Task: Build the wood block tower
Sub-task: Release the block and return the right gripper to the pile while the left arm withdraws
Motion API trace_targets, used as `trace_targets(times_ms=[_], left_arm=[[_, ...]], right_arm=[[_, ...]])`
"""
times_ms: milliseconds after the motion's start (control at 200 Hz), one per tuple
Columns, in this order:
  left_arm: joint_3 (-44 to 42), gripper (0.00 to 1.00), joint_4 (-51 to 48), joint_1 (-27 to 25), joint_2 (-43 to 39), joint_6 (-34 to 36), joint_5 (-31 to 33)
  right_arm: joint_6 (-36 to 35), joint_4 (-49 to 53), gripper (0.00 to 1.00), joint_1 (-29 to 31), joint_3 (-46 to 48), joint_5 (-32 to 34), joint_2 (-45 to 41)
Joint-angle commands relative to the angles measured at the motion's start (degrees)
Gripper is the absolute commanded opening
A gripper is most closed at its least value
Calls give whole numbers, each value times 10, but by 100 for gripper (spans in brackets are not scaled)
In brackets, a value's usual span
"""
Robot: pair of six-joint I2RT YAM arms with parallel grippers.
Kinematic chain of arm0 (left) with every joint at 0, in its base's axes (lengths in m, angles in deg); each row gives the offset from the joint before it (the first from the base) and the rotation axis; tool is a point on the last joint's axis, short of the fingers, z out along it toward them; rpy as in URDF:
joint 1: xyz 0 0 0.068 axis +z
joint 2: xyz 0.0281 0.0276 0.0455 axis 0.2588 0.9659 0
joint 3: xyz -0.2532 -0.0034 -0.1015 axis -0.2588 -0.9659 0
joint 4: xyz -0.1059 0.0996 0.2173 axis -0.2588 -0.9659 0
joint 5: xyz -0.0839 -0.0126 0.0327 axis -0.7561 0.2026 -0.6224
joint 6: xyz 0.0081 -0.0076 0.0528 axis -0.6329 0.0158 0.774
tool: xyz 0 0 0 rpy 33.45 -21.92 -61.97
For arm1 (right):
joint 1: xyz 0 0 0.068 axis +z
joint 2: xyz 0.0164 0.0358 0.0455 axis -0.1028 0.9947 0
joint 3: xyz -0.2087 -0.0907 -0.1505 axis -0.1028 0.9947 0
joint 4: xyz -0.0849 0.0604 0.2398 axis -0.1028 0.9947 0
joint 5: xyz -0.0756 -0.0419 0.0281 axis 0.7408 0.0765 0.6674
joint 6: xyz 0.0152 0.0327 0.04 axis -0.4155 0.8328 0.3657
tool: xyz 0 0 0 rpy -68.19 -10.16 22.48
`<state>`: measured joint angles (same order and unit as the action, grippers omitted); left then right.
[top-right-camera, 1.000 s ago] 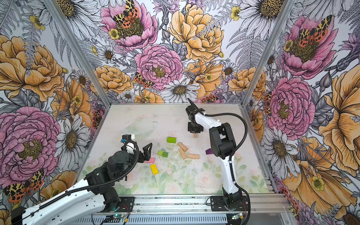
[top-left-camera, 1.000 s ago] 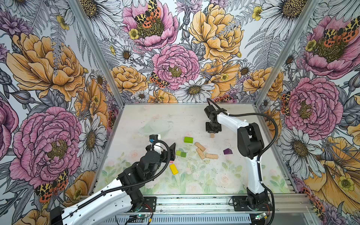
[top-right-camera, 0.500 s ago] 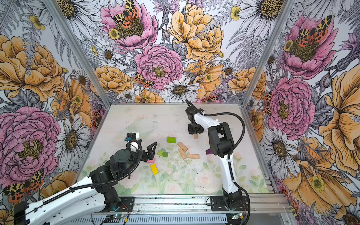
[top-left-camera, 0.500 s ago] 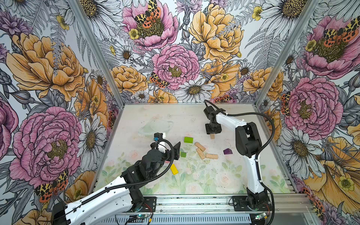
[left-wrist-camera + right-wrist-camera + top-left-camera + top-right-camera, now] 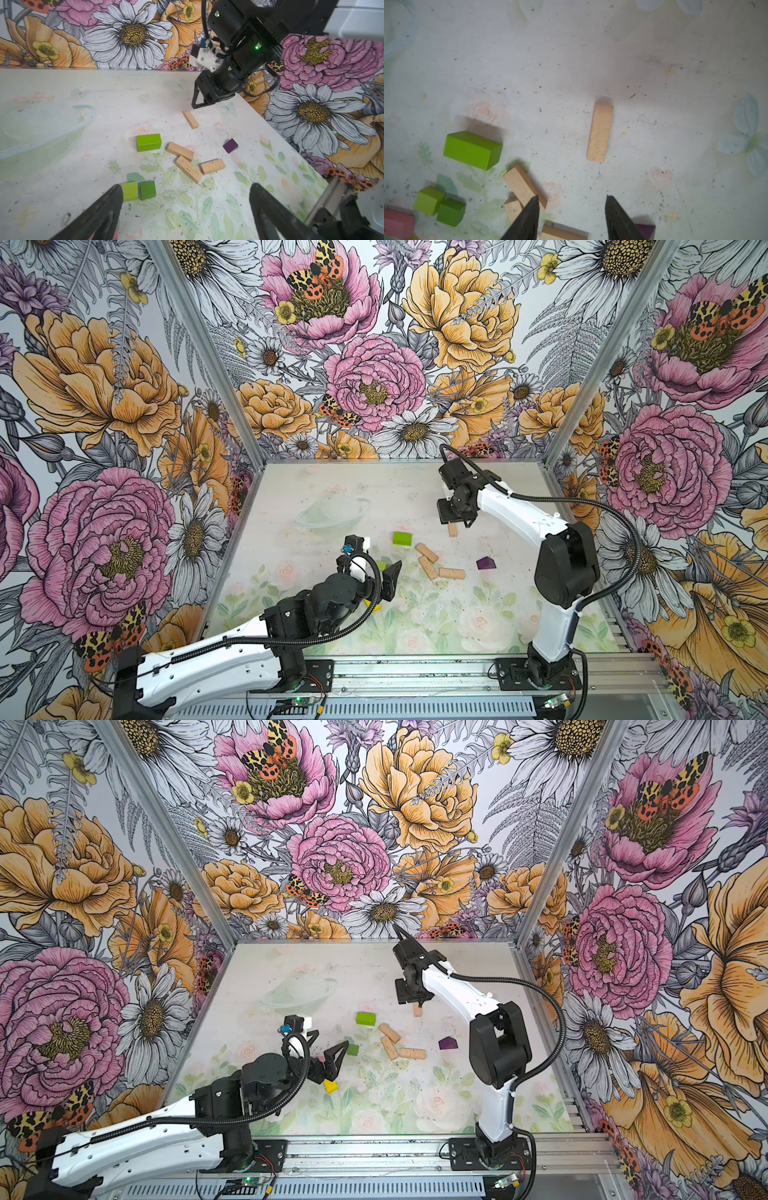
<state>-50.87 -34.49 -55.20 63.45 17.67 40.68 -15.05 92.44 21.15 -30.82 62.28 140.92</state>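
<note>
A plain tan oblong (image 5: 600, 133) lies flat on the table, alone at the back right. My right gripper (image 5: 572, 198) hangs just above it, open and empty, as both top views show (image 5: 457, 522). Nearer the front lie three more tan oblongs (image 5: 428, 567), a lime brick (image 5: 402, 538) and a purple peaked piece (image 5: 485, 563). My left gripper (image 5: 186, 187) is open wide and empty, high above the two green cubes (image 5: 147, 190). A yellow oblong (image 5: 331, 1085) shows under the left wrist. A pink oblong (image 5: 397, 222) lies close to the cubes.
Flowered walls close the table (image 5: 332, 497) on three sides. A metal rail (image 5: 415, 672) with both arm bases runs along the front edge. The right arm's black elbow (image 5: 565, 560) stands high over the table's right part.
My right gripper has opened and let go of the tan oblong, which now lies on the table. My left arm has moved to the right and a little toward the front edge, still high over the table.
</note>
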Motion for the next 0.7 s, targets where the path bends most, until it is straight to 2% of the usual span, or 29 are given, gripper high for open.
trace_targets(times_ms=[0, 5, 75, 275, 450, 696], left_arm=[[-18, 96, -18, -55, -15, -39, 29], [-18, 96, -19, -71, -15, -41, 29], [-23, 96, -31, -105, -20, -58, 26], [-45, 99, -74, -175, -58, -120, 42], [-62, 99, -74, -208, -105, -136, 53], [-64, 99, -92, -213, -117, -140, 92]], right_arm=[[9, -47, 53, 9, 68, -47, -22], [11, -49, 53, 9, 71, -49, -23], [17, -75, 52, 18, 106, -63, -37], [23, -117, 52, 40, 155, -65, -32], [33, -141, 52, 52, 161, -74, -15], [31, -141, 52, 66, 122, -72, 34]])
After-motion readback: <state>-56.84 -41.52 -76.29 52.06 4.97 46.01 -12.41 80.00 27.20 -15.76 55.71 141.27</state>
